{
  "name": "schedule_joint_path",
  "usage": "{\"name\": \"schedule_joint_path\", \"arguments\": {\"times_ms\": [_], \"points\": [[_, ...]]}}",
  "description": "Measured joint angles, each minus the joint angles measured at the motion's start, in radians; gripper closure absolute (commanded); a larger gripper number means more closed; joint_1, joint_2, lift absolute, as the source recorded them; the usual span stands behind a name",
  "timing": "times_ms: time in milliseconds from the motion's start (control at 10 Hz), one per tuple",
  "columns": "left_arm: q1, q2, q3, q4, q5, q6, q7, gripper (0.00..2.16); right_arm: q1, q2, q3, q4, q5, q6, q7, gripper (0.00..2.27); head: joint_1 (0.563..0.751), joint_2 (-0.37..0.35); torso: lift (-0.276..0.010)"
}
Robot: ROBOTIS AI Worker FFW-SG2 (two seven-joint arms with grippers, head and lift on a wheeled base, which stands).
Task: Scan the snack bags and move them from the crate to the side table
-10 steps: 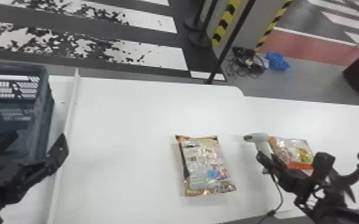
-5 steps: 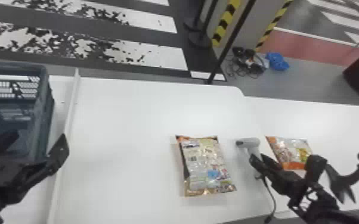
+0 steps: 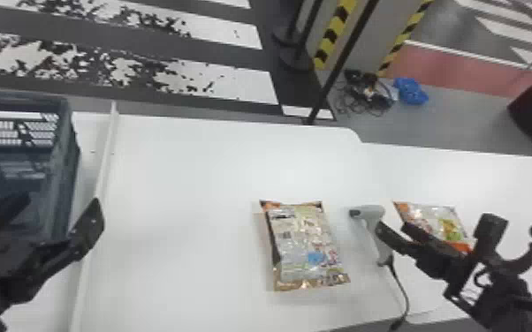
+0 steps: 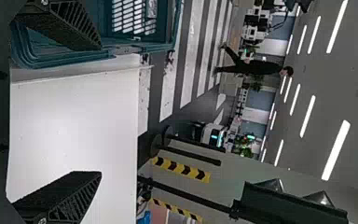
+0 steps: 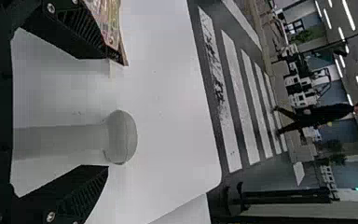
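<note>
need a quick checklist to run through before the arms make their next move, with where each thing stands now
1. Right gripper open: ok, fingers well apart.
2. Scanner gripped: not ok, it stands between the fingers with bare table on both sides of its handle.
3. Left gripper open and empty: ok.
4. Left bag out of the crate and lying on the table: ok.
5. Left bag scanned: cannot tell.
6. Scanner cable slack enough for a lift: cannot tell, it runs off the table's near edge.
</note>
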Motion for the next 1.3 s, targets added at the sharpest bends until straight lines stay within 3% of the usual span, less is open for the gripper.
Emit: {"name": "schedule_joint_path", "arguments": {"times_ms": [200,400,800,1100,1200,1300], "points": [[0.002,0.000,-0.002,0.002,-0.012,0.000,-0.001,0.04,-0.033,-0.022,-0.021,-0.081,-0.006,0.295,0.155,0.09,0.695,-0.350,-0.087],[0.003,0.000,-0.004,0.002,-0.014,0.000,-0.004,0.04,-0.089,-0.082,0.037,-0.070,0.000,0.518,0.254,0.09,0.695,-0.350,-0.087],[0.010,0.003,-0.004,0.000,-0.014,0.000,-0.006,0.04,-0.200,-0.145,0.205,0.052,0.080,0.536,0.345,0.09,0.695,-0.350,-0.087],[0.012,0.004,-0.004,0.000,-0.014,0.000,-0.006,0.04,-0.223,-0.147,0.288,0.086,0.094,0.483,0.353,0.10,0.695,-0.342,-0.087],[0.012,0.003,-0.004,-0.001,-0.014,0.000,-0.007,0.04,-0.231,-0.143,0.314,0.091,0.104,0.466,0.354,0.29,0.695,-0.331,-0.087],[0.012,0.003,-0.004,-0.001,-0.015,0.000,-0.007,0.04,-0.243,-0.141,0.339,0.101,0.116,0.452,0.355,1.34,0.695,-0.326,-0.087]]}}
